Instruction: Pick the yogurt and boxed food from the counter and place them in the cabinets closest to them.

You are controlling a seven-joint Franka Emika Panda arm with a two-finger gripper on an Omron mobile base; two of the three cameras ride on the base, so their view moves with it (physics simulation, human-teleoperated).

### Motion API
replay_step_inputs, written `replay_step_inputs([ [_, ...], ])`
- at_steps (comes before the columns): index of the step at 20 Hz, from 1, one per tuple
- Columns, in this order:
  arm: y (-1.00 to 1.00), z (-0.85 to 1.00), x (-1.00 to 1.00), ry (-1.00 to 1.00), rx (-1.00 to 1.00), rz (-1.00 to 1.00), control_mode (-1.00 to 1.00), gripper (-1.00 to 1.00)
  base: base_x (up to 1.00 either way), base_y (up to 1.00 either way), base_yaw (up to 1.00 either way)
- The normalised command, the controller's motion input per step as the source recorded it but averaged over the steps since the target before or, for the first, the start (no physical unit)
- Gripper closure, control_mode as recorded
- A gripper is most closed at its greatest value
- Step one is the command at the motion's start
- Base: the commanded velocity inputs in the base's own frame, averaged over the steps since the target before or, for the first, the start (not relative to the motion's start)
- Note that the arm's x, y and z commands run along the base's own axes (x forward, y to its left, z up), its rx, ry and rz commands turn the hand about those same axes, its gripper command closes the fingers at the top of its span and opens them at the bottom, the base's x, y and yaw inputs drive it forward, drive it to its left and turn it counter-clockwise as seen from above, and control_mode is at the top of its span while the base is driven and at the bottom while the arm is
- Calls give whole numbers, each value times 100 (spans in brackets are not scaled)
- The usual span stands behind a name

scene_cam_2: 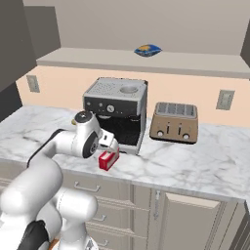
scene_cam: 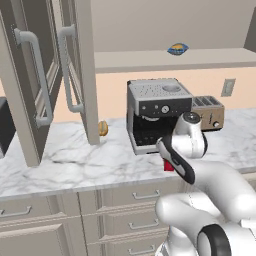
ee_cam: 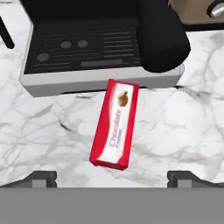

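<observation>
A: Directly below the hand (ee_cam: pixel 112 177), what lies there?

B: The small red rectangular box of food (ee_cam: pixel 114 130), printed with a white panel and the word "Chocolate". It rests on the white marble worktop with grey veins (ee_cam: pixel 183 127), its long side running away from the hand and a little skewed. The two dark finger tips (ee_cam: pixel 41 177) stand wide apart, one to each side of the box, and neither touches it. Nothing is held.

A: And beyond the box?

B: Just past its far end sits the grey and black espresso machine (ee_cam: pixel 87 52), its slotted drip tray facing the hand. The box's far end comes close to the machine's base; whether they touch I cannot tell.

A: From the right base camera?

B: The hand (scene_cam_2: pixel 110 144) hangs just over the red box (scene_cam_2: pixel 108 159), in front of the machine (scene_cam_2: pixel 116 112). Beside the machine, farther off from the hand, stands a copper-brown four-slot toaster (scene_cam_2: pixel 174 122).

A: The cabinets?

B: In the left base view, well off to one side of the hand and higher, the upper wall cabinets with tall grey-brown doors and long bar handles (scene_cam: pixel 42 75) stand open. A small round tan item (scene_cam: pixel 103 128) sits on the worktop (scene_cam: pixel 75 160) near them. Above the machine, a flat blue-and-yellow item (scene_cam: pixel 177 49) lies on the beige shelf (scene_cam: pixel 150 60).
</observation>
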Motion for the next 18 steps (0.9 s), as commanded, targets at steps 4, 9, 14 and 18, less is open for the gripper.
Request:
replay_step_inputs([
  [4, 0, -35, 19, 0, 0, 0, -100, -100, 0, 0, 0],
  [9, -2, -32, 5, 0, -1, 0, -100, -100, 0, 0, 0],
  [14, 0, -17, 0, 0, 0, 0, -100, -100, 0, 0, 0],
  [18, 0, -11, 1, 0, 0, 0, -100, -100, 0, 0, 0],
])
